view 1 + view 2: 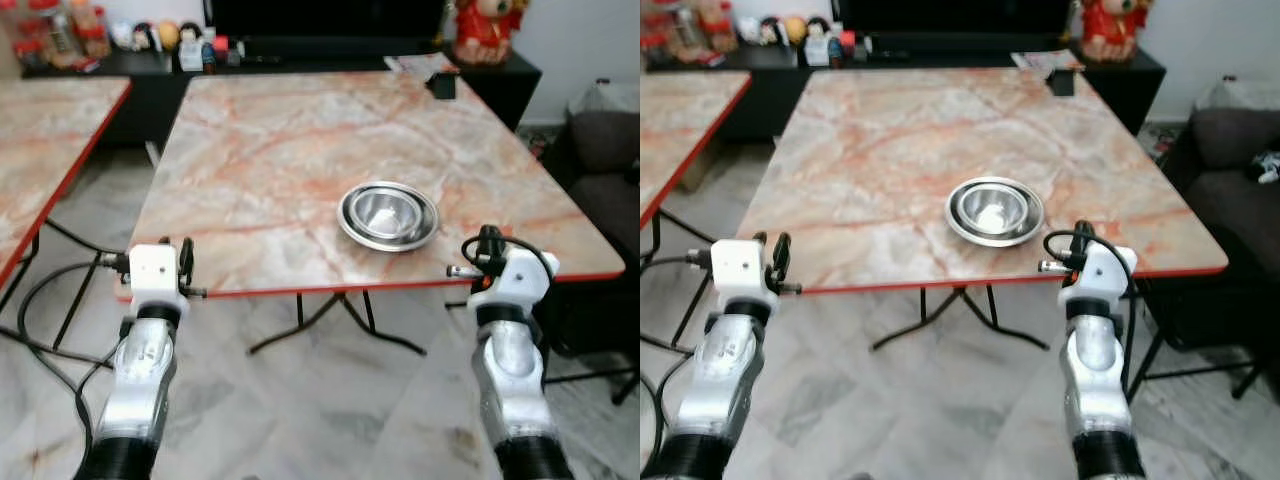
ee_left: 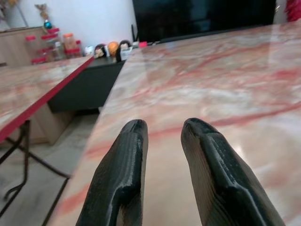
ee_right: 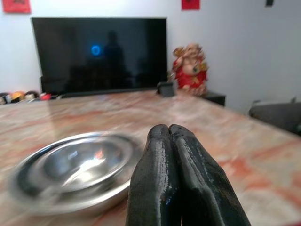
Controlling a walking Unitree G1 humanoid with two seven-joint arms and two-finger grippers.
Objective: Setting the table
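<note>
Near the table (image 1: 260, 170) front edge: stacked steel bowls (image 1: 388, 214) lie ahead-left of right pincer (image 3: 170, 134), fingers together, nearer; left pincer (image 2: 162, 134) apart.

Two silver metal forearms, white wrist housings w/ blk cables, left gripper (image 2: 162, 136) & right gripper (image 3: 168, 134) glossy blk fingers

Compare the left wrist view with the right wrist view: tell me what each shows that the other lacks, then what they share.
Left wrist view: the left gripper, fingers apart, and a second red-edged table.
Right wrist view: the right gripper, fingers together, nested steel bowls and a red figurine.
Both: the marble-patterned table and the black TV.
</note>
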